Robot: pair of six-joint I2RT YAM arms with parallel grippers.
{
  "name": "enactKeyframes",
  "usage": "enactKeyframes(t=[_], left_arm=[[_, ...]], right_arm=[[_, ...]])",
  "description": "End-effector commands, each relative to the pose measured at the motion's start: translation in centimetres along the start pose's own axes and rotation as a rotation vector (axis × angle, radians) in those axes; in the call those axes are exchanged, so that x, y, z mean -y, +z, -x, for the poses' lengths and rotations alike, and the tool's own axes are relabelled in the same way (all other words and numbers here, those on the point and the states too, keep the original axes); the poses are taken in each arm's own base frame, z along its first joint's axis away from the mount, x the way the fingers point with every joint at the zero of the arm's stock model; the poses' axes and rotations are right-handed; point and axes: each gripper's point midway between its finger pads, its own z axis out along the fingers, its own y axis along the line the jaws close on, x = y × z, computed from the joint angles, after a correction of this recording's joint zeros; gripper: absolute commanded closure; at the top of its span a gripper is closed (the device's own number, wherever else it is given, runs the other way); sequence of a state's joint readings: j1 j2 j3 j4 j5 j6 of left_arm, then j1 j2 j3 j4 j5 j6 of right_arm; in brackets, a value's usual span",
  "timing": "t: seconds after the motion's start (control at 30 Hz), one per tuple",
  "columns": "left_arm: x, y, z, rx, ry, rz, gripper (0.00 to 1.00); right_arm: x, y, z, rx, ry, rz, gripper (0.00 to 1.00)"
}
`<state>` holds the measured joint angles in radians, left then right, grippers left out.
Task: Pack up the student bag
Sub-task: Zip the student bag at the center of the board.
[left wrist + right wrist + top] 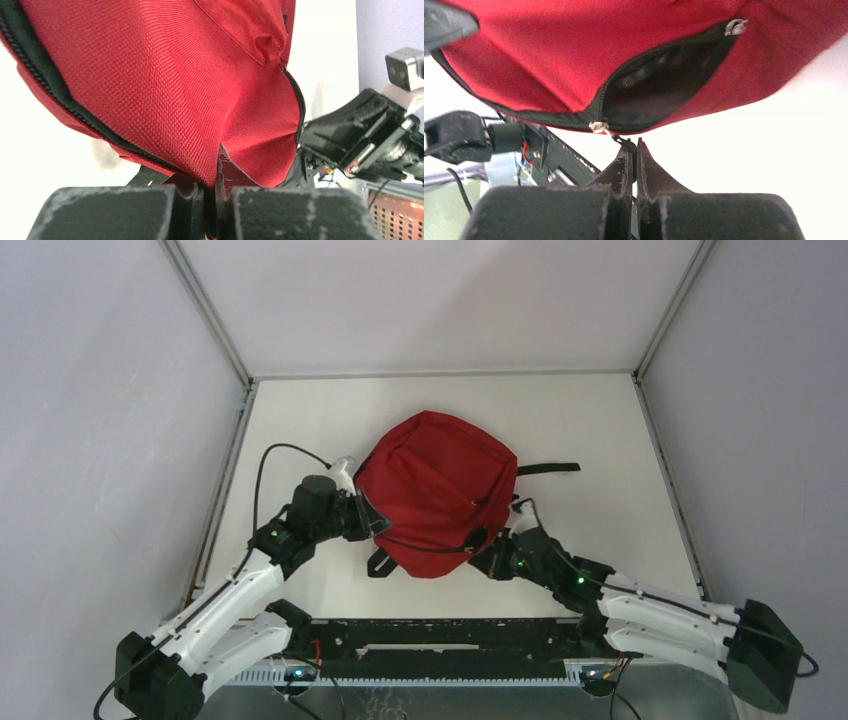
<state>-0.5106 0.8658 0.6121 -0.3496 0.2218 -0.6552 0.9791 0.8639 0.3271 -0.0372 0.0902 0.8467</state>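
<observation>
The red student bag (435,490) lies in the middle of the white table. My left gripper (368,517) is at its left edge, shut on a fold of the red fabric (200,125). My right gripper (487,552) is at the bag's near right edge, shut on the black zipper pull (624,142) that hangs from a silver slider (598,126). The zipper stands partly open, showing a dark pocket mouth (664,80) with a second silver slider (735,26) at its far end. No items for packing are in view.
A black strap (548,469) sticks out from the bag to the right, and a black buckle strap (378,562) lies at its near left. The black rail (440,635) with the arm bases runs along the near edge. Grey walls enclose the table.
</observation>
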Motion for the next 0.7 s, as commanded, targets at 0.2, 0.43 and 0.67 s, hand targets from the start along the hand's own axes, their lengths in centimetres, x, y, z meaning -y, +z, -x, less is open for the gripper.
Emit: enactKeyframes(t=[0.2,0.43,0.67], left_arm=[[0.5,-0.6,3.0,0.106,0.028,-0.013,1.00],[1.0,-0.8,3.1,0.107,0.020,-0.035,1.00],[0.5,-1.9,3.3,0.139,0.026,-0.001,1.00]], right_arm=[[8.9,-2.2,1.3,0.108,0.221,-0.213,1.00],[10.8,-1.0,3.7,0.105,0.191,-0.298,1.00],[13.5,0.3,5.1,0.050,0.246,-0.358,1.00]])
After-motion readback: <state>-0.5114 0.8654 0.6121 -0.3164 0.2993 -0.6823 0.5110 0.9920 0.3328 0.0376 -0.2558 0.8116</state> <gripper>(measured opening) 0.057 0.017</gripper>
